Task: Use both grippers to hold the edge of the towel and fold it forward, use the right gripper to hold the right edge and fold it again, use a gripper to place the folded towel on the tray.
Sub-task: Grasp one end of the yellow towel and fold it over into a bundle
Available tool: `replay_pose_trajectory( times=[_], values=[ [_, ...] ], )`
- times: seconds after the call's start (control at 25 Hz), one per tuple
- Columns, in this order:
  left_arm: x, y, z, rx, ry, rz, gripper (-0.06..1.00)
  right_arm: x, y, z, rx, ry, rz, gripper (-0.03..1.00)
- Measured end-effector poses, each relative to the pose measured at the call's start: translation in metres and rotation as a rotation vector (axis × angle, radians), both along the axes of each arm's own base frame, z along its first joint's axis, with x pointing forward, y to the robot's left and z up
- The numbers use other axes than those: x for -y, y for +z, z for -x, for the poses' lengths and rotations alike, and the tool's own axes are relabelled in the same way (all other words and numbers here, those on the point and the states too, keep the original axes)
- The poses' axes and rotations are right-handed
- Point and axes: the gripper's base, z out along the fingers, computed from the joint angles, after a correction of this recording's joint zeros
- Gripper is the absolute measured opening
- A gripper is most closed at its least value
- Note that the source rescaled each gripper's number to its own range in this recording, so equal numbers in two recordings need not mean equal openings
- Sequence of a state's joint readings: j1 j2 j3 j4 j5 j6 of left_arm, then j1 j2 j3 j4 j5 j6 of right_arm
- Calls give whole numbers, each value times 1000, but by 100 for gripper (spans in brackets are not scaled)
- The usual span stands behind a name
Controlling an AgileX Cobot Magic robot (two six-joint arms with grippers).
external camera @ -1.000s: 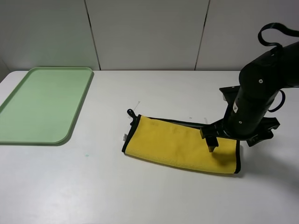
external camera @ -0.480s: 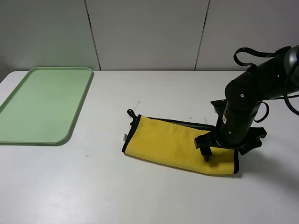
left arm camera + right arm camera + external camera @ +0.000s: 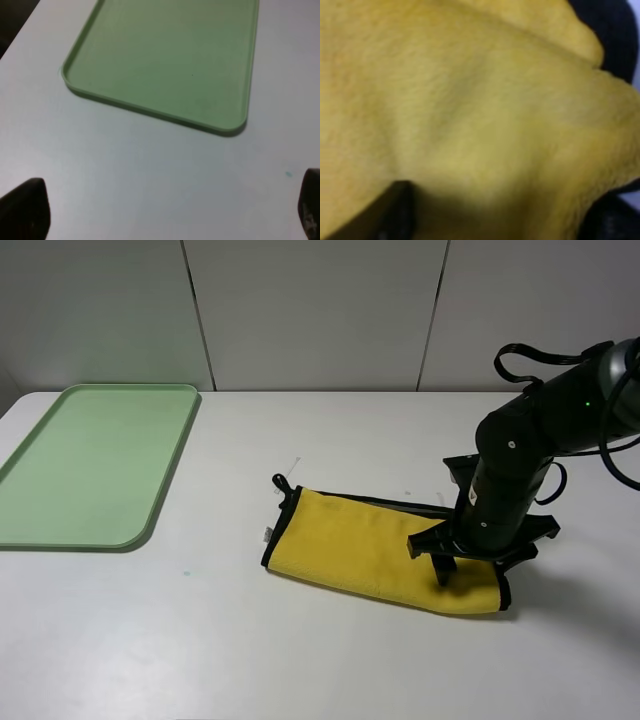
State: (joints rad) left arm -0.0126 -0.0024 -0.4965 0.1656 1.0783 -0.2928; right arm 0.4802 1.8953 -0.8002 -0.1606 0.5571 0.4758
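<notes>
The yellow towel (image 3: 360,545) lies folded into a long strip on the white table, black trim along its back edge and its loop (image 3: 280,482) at the left end. My right gripper (image 3: 468,575) is pressed down on the towel's right end, next to the black-trimmed right edge (image 3: 503,590). One finger (image 3: 443,570) stands on the yellow plush. The right wrist view is filled with yellow cloth (image 3: 480,110), with a finger (image 3: 395,210) low in it. The pale green tray (image 3: 100,460) lies at the far left. My left gripper (image 3: 167,220) is open near the tray (image 3: 165,55).
The white table (image 3: 330,660) ends at a grey panelled wall behind. A small green speck (image 3: 185,571) marks the table between tray and towel. The left arm is out of the exterior view.
My right arm has moved left and down, from above the towel's right end onto it. The towel's right end has bunched slightly. The tray has not moved.
</notes>
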Motion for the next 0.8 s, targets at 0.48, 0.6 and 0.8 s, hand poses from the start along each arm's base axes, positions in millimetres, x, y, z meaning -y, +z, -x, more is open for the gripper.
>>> replay_pose_trajectory(
  times=[0.48,0.6,0.8],
  values=[
    [0,0,0,0,0,0,100,-4,5,-9,75,45,-21,9],
    [0,0,0,0,0,0,100,-7,15,-23,90,91,17,9],
    [0,0,0,0,0,0,100,-14,41,-50,145,174,71,9]
  ],
)
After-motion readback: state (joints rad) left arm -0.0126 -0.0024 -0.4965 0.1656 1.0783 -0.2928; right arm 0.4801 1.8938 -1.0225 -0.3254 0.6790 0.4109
